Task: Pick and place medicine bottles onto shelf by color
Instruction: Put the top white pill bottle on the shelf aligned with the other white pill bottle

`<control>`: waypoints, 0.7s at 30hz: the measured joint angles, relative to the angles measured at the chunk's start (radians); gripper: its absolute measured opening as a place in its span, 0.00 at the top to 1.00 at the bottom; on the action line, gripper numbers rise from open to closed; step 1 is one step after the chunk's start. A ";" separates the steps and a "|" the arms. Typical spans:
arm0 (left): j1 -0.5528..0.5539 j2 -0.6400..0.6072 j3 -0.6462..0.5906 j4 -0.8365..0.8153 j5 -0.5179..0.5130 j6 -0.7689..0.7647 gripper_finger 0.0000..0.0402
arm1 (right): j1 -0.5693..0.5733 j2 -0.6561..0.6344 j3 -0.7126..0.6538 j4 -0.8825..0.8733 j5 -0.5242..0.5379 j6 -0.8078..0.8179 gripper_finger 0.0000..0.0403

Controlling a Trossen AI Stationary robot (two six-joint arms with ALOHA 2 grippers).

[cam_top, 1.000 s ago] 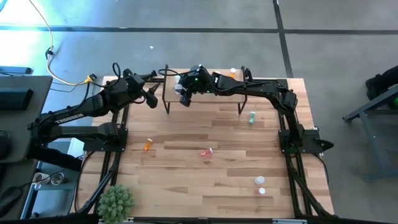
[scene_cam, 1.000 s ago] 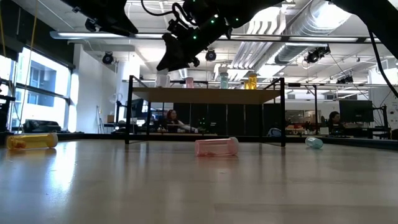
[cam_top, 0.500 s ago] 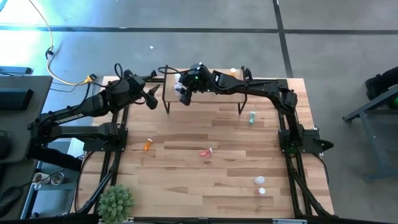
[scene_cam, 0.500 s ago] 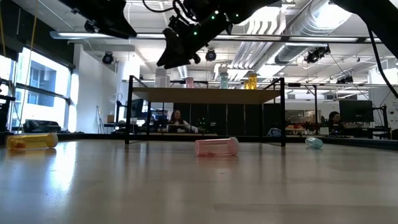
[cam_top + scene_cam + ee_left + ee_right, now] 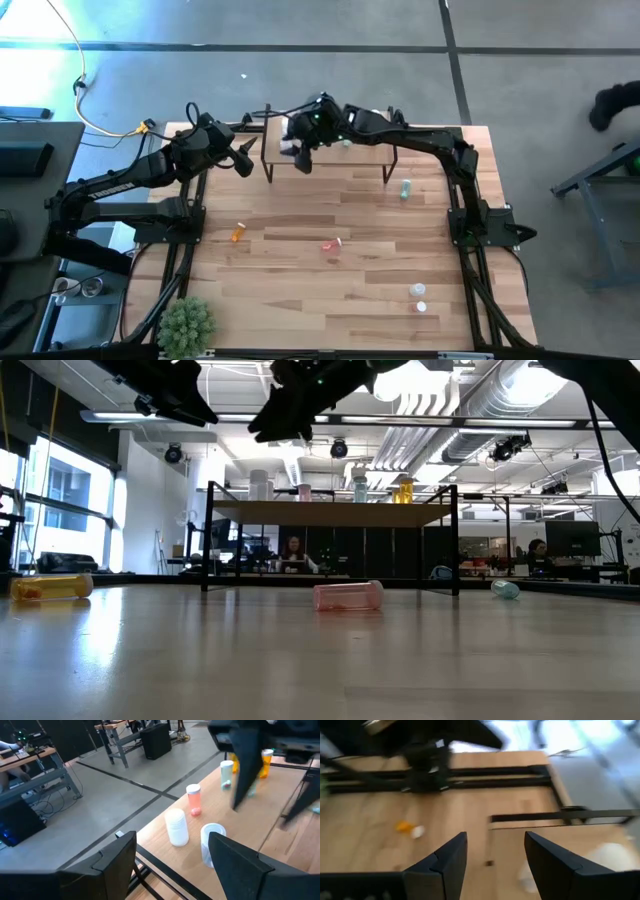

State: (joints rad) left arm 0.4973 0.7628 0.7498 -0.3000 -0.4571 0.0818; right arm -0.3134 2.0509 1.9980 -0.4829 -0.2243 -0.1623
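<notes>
The shelf (image 5: pixel 330 150) stands on thin black legs at the table's far edge. A row of medicine bottles stands upright on it: two white (image 5: pixel 177 826) (image 5: pixel 212 842), a pink (image 5: pixel 193 800), two green (image 5: pixel 226 774) and two orange (image 5: pixel 265 762). On the table lie an orange bottle (image 5: pixel 237 232), a pink one (image 5: pixel 332 245), a green one (image 5: pixel 405 188) and two white ones (image 5: pixel 417 290). My right gripper (image 5: pixel 302 160) hangs open above the shelf's left end with nothing between its fingers. Left of the shelf my left gripper (image 5: pixel 245 160) waits open and faces the bottles.
A spiky green plant (image 5: pixel 187 325) sits at the table's near left corner. Black arm frames run along the left and right table edges. The middle of the wooden tabletop (image 5: pixel 330 290) is free room between the lying bottles. People sit in the room behind the shelf.
My right gripper has risen from just over the shelf's left end and tipped closer to level. The bottles on the shelf and on the table have stayed where they were.
</notes>
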 joint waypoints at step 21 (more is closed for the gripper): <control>0.000 0.000 0.000 -0.002 -0.004 0.000 0.41 | -0.001 0.115 -0.002 -0.081 -0.010 -0.055 0.53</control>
State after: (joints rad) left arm 0.4973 0.7628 0.7498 -0.3016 -0.4610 0.0822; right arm -0.3144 2.1656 1.9965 -0.5639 -0.2344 -0.2175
